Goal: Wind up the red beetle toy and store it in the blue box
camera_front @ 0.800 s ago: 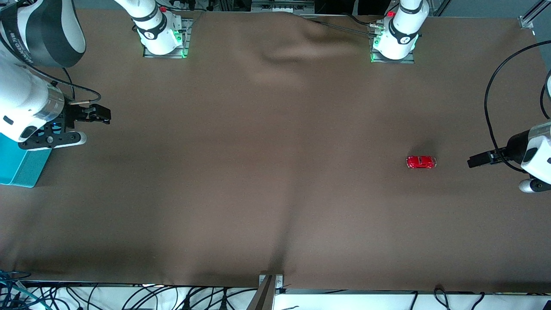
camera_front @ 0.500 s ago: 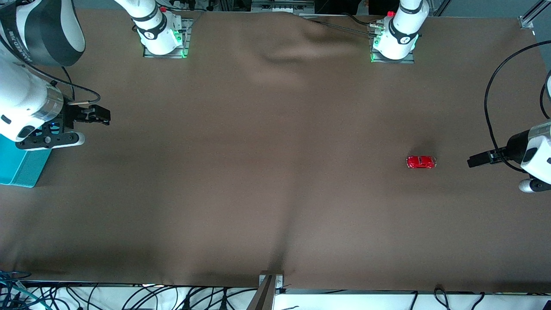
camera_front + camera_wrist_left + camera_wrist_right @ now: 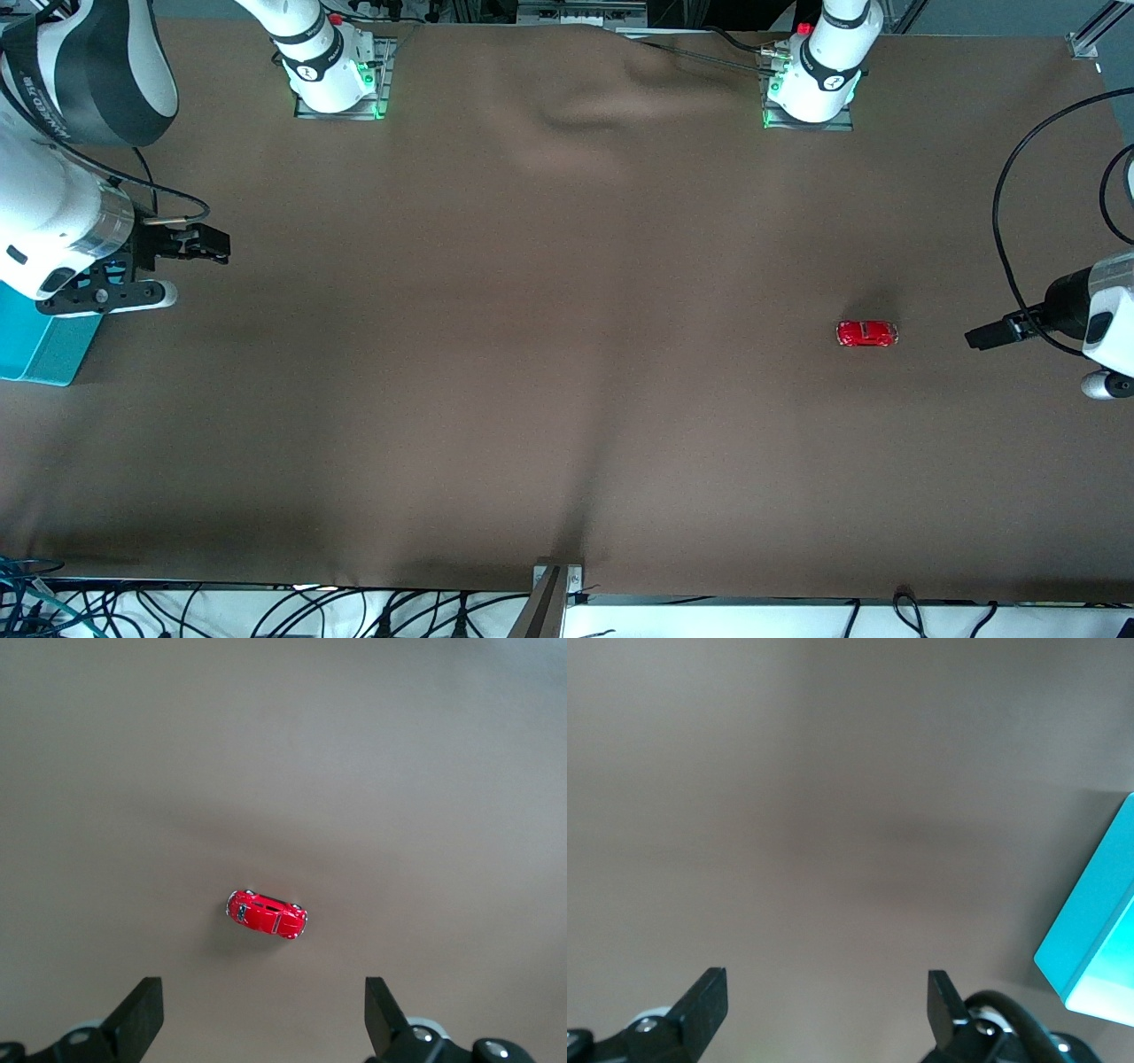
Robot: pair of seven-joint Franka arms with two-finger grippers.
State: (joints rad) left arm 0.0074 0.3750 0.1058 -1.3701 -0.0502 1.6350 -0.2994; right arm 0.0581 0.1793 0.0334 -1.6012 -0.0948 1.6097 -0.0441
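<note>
The red beetle toy (image 3: 866,333) stands alone on the brown cloth toward the left arm's end of the table; the left wrist view shows the toy (image 3: 267,914) on its wheels. My left gripper (image 3: 985,336) hangs open beside it, high above the table, with nothing between its fingers. The left gripper (image 3: 264,1014) has its jaws wide apart. The blue box (image 3: 40,341) sits at the right arm's end, partly hidden under that arm; one corner of the box (image 3: 1097,930) shows in the right wrist view. My right gripper (image 3: 208,244) is open and empty over the cloth beside the box. The right gripper (image 3: 827,1005) frames bare cloth.
Both robot bases (image 3: 335,75) (image 3: 811,84) stand along the table's edge farthest from the front camera. A wrinkle (image 3: 611,102) rises in the cloth between them. A black cable (image 3: 1005,213) loops above the left arm's end. A metal bracket (image 3: 556,585) sits at the nearest table edge.
The left gripper has barely moved. The right arm has barely moved. The toy has not moved.
</note>
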